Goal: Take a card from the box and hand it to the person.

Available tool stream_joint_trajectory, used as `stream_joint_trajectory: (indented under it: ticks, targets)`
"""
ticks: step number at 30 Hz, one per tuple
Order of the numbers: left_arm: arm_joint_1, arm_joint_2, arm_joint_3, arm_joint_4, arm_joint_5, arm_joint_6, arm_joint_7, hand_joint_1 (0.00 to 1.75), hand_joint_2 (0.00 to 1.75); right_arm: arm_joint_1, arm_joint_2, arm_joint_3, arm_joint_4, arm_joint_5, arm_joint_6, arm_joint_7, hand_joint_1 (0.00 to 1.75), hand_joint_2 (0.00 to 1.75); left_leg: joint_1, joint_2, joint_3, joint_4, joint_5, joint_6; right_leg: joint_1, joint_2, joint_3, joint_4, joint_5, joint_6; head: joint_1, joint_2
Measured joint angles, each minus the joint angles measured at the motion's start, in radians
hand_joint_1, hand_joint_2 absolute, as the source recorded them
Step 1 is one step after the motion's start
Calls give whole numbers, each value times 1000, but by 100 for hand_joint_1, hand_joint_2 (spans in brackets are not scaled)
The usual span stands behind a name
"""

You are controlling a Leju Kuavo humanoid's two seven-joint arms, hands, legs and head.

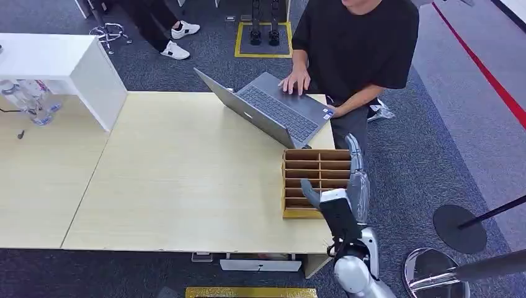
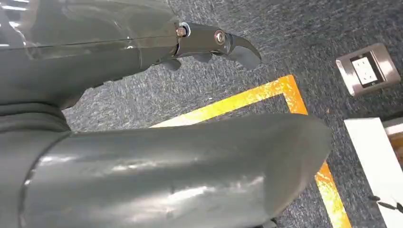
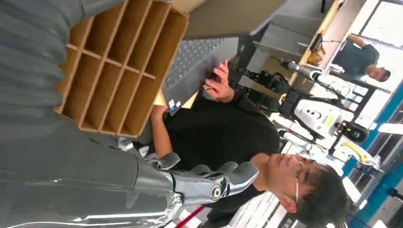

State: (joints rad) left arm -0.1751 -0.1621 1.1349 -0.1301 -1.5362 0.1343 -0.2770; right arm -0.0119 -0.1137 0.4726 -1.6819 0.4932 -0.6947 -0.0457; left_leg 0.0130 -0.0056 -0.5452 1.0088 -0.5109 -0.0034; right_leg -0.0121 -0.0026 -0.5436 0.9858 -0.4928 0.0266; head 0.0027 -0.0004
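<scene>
reaching for the box, no card showing

hovering at the box, the right hand lies along its right side, fingers stretched toward the person and grasping nothing. the box sits at the table corner, just robot-side of the laptop, with its open cells facing up and its long axis running from the robot toward the laptop. no card can be made out in any cell. judging by the task, a card would be light, thin, stiff yet bendable and slick, best pinched by an upstanding edge. the left hand hangs over carpet, released.
</scene>
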Motion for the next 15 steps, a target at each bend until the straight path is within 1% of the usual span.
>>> stream_joint_trajectory:
  ticks: [3, 6, 8, 11, 15]
  targets:
    - [1, 1, 8, 0, 0, 3, -2, 0, 0, 17, 33, 0, 26, -17, 0, -31, 0, 175, 0, 0, 0, 0, 0, 0, 0, 0, 0, 0, 0, 0, 0, 0]
    - [1, 2, 16, 0, 0, 5, -3, 0, 0, 30, 62, -2, 52, 0, 0, -57, 0, 175, 0, 0, 0, 0, 0, 0, 0, 0, 0, 0, 0, 0, 0, 0]
    - [1, 3, 19, 0, 0, 7, -5, 0, 0, 42, 85, -10, 70, 3, 0, -84, 0, 175, 0, 0, 0, 0, 0, 0, 0, 0, 0, 0, 0, 0, 0, 0]
    - [1, 3, 27, 0, 0, 12, -11, 0, 0, 57, 120, -25, 103, -24, 0, -126, 0, 175, 0, 0, 0, 0, 0, 0, 0, 0, 0, 0, 0, 0, 0, 0]
    - [3, 5, 40, 0, 0, 16, -13, 0, 0, 78, 156, -51, 137, -34, 0, -154, 0, 175, 0, 0, 0, 0, 0, 0, 0, 0, 0, 0, 0, 0, 0, 0]
